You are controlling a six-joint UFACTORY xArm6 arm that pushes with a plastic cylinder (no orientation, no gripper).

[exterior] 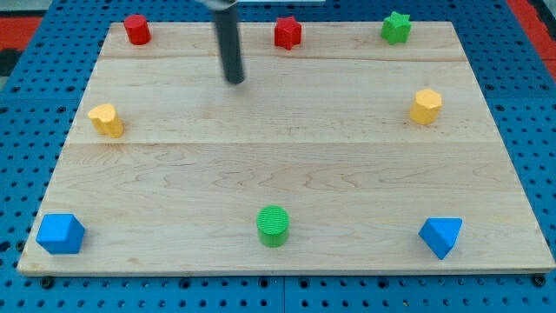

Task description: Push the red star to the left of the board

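Presently at approach: my tip [235,81] below-left of the red star [287,33], apart. No hand fitted, just rod. Next: circle to star's right, push leftward.

Wooden board [287,174] with eight coloured blocks

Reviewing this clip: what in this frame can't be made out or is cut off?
Camera view, the only one:
- The rod is cut off by the view's top edge and motion-blurred; my tip looks soft, so its contact with the board is unclear.
- The tip sits left of the red star, apart from it.
- The red block at top left is too small to tell its shape.
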